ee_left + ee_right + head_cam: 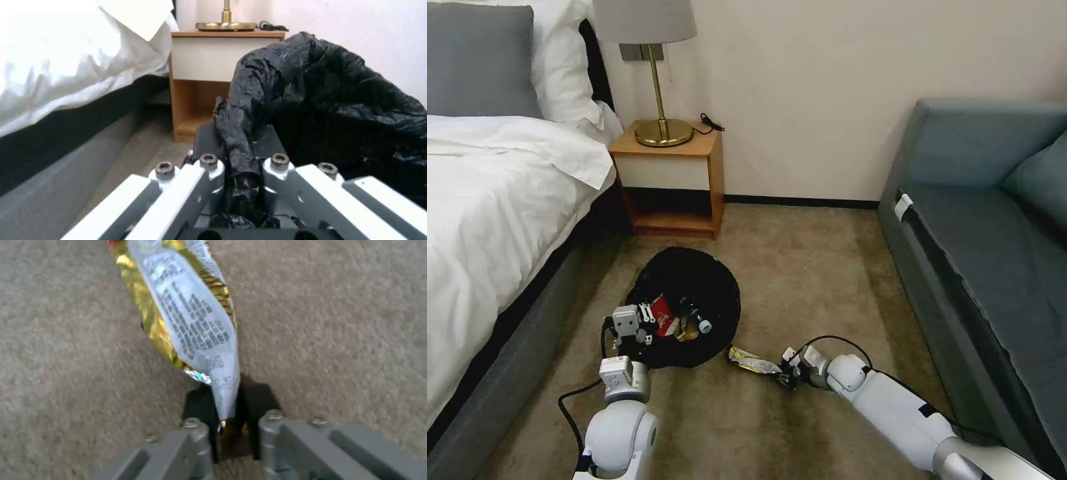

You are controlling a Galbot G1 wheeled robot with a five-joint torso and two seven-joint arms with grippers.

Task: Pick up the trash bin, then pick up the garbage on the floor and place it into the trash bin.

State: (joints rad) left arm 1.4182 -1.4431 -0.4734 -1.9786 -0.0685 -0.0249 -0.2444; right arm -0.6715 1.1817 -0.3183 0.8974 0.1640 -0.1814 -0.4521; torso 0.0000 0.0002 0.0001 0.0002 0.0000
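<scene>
Head view: round trash bin lined w/ crinkly black plastic bag [694, 293] hangs off carpet near nightstand, tilted; left hand [642, 323] at its near rim. Right hand [786, 373] low on carpet, just right of bin.

Left wrist: clamped on a bag fold only, so liner may pull free.

Right wrist: clamped on tail of long silvery-gold snack wrapper [186, 316]; thin pinch, could slip.

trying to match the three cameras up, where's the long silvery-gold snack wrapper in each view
Head view: the snack wrapper lies low on the carpet, between the trash bin and the right gripper, which pinches its end.
Left wrist view: not in it.
Right wrist view: the wrapper runs away from the gripper over the carpet.
Shared landmark: the right gripper clamped on the wrapper's end.
</scene>
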